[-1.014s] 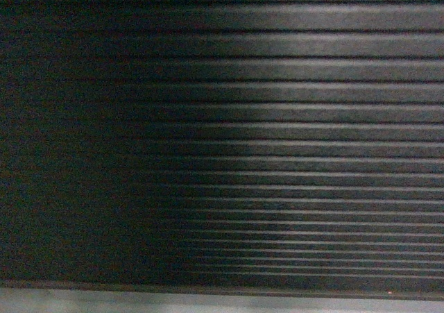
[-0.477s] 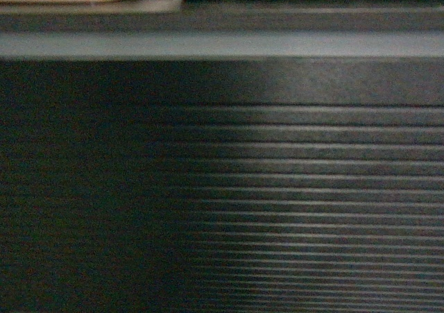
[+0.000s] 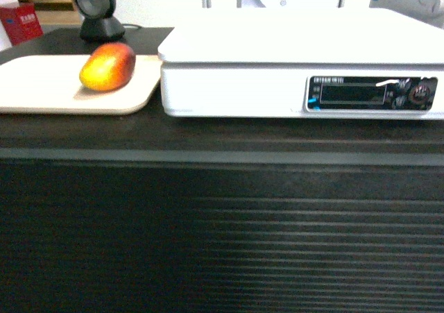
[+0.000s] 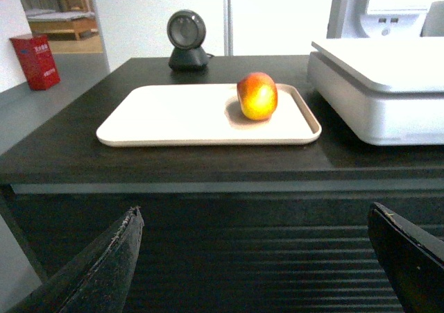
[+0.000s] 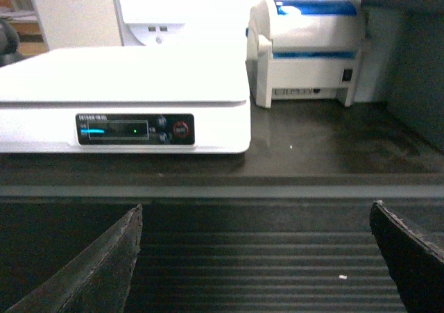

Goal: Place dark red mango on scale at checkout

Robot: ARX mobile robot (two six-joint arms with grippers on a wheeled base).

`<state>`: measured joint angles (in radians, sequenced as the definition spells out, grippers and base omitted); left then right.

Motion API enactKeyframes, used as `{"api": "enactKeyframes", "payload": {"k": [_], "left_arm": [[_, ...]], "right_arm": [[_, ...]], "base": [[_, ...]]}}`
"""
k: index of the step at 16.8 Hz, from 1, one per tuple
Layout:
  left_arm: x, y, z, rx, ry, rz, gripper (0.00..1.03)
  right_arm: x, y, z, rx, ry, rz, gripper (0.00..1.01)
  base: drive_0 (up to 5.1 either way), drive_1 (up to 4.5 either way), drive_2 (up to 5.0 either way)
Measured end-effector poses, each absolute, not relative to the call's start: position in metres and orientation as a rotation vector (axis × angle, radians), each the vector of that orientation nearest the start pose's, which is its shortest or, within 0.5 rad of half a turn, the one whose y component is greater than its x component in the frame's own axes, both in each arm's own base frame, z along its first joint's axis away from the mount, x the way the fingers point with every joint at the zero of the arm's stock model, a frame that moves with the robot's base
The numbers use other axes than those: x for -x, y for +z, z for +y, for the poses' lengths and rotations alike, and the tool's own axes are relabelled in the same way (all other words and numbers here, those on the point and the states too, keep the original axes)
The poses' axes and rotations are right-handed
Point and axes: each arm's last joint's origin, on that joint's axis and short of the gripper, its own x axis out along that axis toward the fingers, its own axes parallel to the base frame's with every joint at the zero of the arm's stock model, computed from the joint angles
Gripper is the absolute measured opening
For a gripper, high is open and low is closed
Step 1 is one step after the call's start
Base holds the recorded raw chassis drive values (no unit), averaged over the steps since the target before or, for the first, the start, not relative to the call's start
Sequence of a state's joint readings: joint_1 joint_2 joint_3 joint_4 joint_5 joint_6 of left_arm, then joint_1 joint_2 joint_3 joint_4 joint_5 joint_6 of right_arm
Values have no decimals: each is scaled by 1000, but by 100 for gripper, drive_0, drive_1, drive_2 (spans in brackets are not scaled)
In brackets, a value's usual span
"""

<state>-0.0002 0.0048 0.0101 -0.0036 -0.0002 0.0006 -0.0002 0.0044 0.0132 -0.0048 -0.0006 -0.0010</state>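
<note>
The dark red mango (image 3: pixel 107 66) (image 4: pixel 257 96) lies on a beige tray (image 3: pixel 41 94) (image 4: pixel 173 115) on top of the dark checkout counter (image 3: pixel 222 223) (image 4: pixel 208 160). To the right of the tray stands the white scale (image 3: pixel 298 63) (image 4: pixel 378 91) (image 5: pixel 125 98), its flat top bare and its display strip facing me. My left gripper (image 4: pixel 253 216) is open and empty, low in front of the ribbed counter panel, short of the mango. My right gripper (image 5: pixel 253 212) is open and empty too, facing the counter front below the scale. Neither gripper shows in the head view.
A black round scanner (image 3: pixel 97 7) (image 4: pixel 187 39) stands behind the tray. A white and blue printer (image 5: pixel 309 49) sits right of the scale. A red box (image 3: pixel 21 21) (image 4: pixel 35 60) stands on the floor far left. A dark wall (image 5: pixel 416 70) rises at the counter's right end.
The head view has risen from the ribbed counter front to the counter top, so the tray, mango and scale now show clearly.
</note>
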Motion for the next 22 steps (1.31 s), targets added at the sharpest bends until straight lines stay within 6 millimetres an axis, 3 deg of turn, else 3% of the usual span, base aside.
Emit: {"api": "enactKeyframes", "payload": {"k": [22], "left_arm": [[-97,166,0,0,0,-2,98]], "right_arm": [[-97,167,0,1,0,-5,98]], "base": [[0,0,0]]}}
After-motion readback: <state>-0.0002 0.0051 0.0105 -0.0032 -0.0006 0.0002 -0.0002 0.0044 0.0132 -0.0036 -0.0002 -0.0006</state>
